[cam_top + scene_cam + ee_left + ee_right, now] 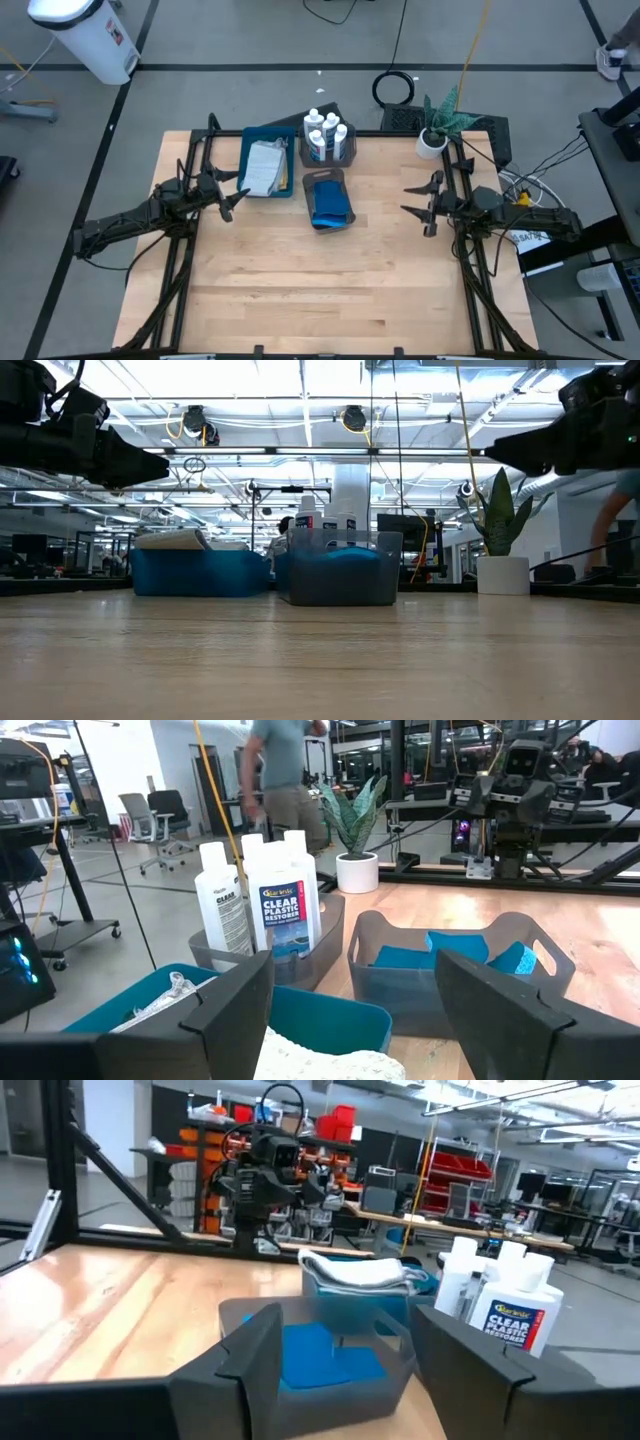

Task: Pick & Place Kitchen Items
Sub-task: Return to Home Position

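Sponges (330,207): blue, in grey bin (326,177)
Left end effector (232,194): fingers spread wide, empty, just beside blue tray (246,160)
Right end effector (412,199): fingers half open, empty, apart from bin

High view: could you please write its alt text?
A blue tray with a grey cloth, a far bin of white bottles and a near bin of blue sponges sit between the open left end effector and right end effector.

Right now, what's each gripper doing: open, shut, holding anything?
Left gripper: jaws open, empty, above the left side of the table.
Right gripper: jaws open, empty, above the table's right side.
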Robot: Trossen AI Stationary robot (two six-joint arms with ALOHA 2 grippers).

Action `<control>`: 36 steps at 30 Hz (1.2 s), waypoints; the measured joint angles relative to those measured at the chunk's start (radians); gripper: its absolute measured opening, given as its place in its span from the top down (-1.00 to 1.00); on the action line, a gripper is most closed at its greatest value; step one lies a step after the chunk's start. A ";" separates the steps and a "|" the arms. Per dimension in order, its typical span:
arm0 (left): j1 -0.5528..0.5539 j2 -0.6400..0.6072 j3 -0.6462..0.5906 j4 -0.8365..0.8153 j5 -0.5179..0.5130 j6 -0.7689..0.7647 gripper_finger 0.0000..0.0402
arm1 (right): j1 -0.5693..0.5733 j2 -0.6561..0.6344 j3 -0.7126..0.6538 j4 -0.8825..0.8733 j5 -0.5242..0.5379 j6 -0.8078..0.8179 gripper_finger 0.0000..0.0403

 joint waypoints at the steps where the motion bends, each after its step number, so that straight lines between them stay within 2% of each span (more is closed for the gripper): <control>1: 0.000 0.000 0.000 0.000 0.000 0.000 -0.41 | 0.000 0.000 -0.005 0.007 0.003 0.000 0.04; 17: 0.000 0.000 0.000 0.000 0.000 0.000 -0.41 | -0.001 0.000 -0.017 -0.064 0.001 0.027 0.05; 27: 0.000 0.000 0.000 0.000 0.000 0.000 -0.41 | -0.001 0.004 -0.018 -0.040 0.000 0.043 0.05; 32: 0.000 0.000 0.000 0.000 0.000 0.000 -0.41 | -0.001 0.004 -0.019 -0.023 0.000 0.161 0.05; 36: 0.000 0.000 0.000 0.000 0.000 0.000 -0.41 | -0.001 0.005 -0.019 -0.015 0.001 0.178 0.06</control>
